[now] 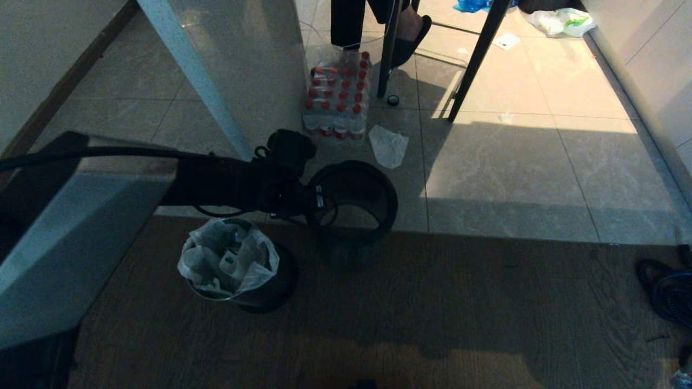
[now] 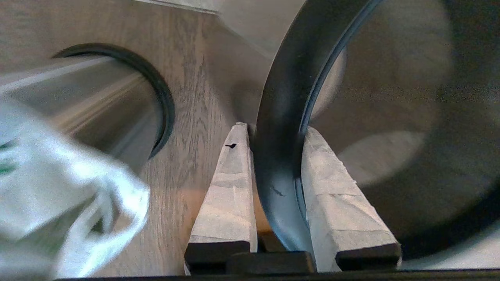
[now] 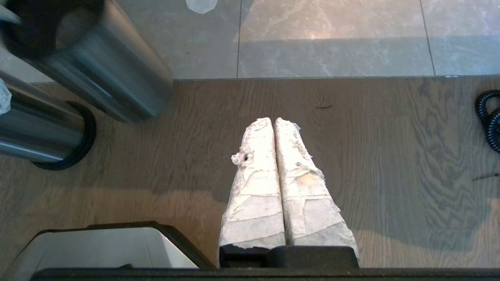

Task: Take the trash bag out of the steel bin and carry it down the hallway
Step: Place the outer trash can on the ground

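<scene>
Steel bin [image 1: 259, 294]: shiny brushed metal, black base ring. Trash bag [image 1: 227, 259]: thin translucent white plastic, crinkled. Floor [image 1: 432, 313]: matt wood grain, then glossy marbled tiles [image 1: 513, 173]. Right gripper [image 3: 274, 121] fingers wrapped in rough, frayed pale tape.

No text, label, brand, number or sign is showing legibly in any of the views. The shrink-wrapped pack of red-capped bottles [image 1: 338, 97], sitting on the tiles at about twelve o'clock from the steel bin [image 1: 254, 289], is carrying labels too small to read. The trash bag [image 1: 227, 259] is showing faint green marks in the left wrist view, but they are blurring into shapes with no letters to make out. The small white slip [image 1: 506, 41] lying on the floor toward one o'clock is showing nothing readable either.
</scene>
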### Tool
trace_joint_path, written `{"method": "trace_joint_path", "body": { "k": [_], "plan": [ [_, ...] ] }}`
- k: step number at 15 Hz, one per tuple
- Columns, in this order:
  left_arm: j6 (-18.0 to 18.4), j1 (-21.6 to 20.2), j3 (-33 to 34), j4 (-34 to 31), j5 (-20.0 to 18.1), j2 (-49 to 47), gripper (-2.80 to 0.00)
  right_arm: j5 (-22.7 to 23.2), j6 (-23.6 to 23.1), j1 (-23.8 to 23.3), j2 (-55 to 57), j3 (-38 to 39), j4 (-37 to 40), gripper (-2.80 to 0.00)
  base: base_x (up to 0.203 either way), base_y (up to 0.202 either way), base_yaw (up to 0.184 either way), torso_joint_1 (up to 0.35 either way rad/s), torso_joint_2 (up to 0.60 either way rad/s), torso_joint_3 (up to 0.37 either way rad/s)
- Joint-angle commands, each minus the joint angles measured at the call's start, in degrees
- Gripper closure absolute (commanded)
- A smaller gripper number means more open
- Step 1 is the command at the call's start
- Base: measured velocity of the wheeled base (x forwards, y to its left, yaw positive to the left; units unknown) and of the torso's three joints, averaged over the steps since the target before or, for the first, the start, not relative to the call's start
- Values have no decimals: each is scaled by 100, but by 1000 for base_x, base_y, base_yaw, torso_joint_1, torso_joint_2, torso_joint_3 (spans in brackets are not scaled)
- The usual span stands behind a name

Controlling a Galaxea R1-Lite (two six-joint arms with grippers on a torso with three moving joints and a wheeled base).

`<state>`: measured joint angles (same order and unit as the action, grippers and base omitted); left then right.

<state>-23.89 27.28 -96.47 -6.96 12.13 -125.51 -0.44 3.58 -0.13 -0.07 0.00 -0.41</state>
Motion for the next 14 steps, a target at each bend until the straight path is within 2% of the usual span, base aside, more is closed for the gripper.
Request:
{"method": "trace_joint_path", "body": {
  "k": [1, 5, 11, 12, 14],
  "plan": [
    [61, -26, -192, 124, -10, -710, 0, 0, 2, 5, -1, 0, -2, 0, 0, 0, 0, 0, 0, 0],
    [291, -60, -1060, 122, -34, -1530, 0, 0, 2, 2, -1, 0, -2, 0, 0, 0, 0, 0, 0, 0],
    [306, -198, -1322, -67, 61, -2004, 0, 0, 2, -4, -1, 0, -2, 0, 0, 0, 0, 0, 0, 0],
    [288, -228, -1324, -68, 61, -1958, -280, 0, 2, -4, -1, 0, -2, 0, 0, 0, 0, 0, 0, 0],
    [159, -254, -1309, -74, 61, -1698, -280, 0, 2, -4, -1, 0, -2, 0, 0, 0, 0, 0, 0, 0]
  ]
}}
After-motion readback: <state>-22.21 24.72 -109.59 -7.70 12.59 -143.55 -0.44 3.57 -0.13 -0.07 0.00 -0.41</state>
